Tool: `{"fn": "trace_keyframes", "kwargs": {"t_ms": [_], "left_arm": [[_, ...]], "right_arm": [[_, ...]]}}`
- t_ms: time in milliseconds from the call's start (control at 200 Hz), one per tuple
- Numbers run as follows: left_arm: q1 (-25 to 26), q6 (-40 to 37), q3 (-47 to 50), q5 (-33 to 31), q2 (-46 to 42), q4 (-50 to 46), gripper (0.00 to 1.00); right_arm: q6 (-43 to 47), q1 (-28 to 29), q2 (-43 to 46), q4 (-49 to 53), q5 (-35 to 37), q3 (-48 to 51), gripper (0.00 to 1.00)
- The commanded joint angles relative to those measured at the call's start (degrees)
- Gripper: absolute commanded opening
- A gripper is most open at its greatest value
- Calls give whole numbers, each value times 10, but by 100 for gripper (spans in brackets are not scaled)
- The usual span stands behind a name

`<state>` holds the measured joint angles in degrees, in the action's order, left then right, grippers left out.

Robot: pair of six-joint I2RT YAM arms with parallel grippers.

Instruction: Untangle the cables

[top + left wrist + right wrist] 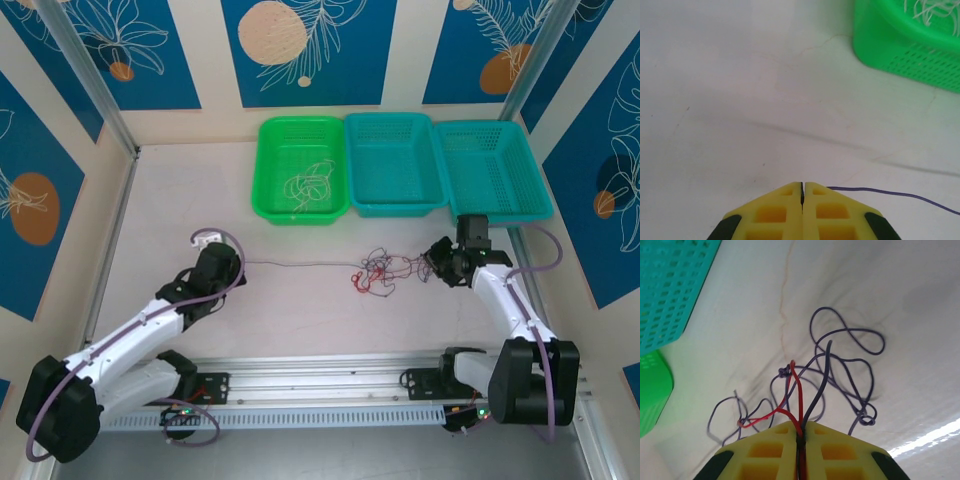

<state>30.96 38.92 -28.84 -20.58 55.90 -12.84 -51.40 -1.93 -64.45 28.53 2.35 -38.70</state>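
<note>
Right gripper around cables, ends hidden.

Both arms reach forward from their bases, elbows bent, forearms angled inward toward each other. The left hand points right and the right hand points left, each with fingers around cables.

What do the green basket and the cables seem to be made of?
The green basket: probably moulded plastic, glossy, with a regular grid of holes in its wall. The cables: likely thin wire in a smooth red or dark purple coating, since they hold their curls; the core is hidden.
</note>
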Motion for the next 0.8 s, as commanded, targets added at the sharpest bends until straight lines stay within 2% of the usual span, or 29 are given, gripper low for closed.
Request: {"fn": "trace_keyframes", "kwargs": {"t_ms": [0, 40, 190, 295, 365, 480, 555, 685, 795], "left_arm": [[-6, -3, 26, 6, 27, -4, 0], [-6, 9, 32, 4, 42, -2, 2], [-6, -12, 66, 36, 34, 60, 35], [-5, -98, 75, 87, -3, 120, 48], [-5, -175, 72, 162, -26, 164, 56], [2, -272, 54, 344, -32, 249, 59], [25, -310, 20, 414, -6, 262, 60], [90, -358, -75, 442, 85, 204, 59], [147, -326, -140, 438, 172, 195, 58]], "right_arm": [[4, 28, -8, -9, -2, 8, 11], [4, 35, -17, -6, -1, 5, 9], [19, 55, -25, -19, -20, -3, 9], [42, 75, -28, -19, -28, -26, 9], [54, 86, -35, -11, -23, -45, 9], [65, 94, -49, -1, -25, -65, 9], [64, 100, -56, -3, -28, -69, 9], [57, 108, -64, -5, -26, -72, 9], [57, 111, -67, 3, -23, -74, 9]]}}
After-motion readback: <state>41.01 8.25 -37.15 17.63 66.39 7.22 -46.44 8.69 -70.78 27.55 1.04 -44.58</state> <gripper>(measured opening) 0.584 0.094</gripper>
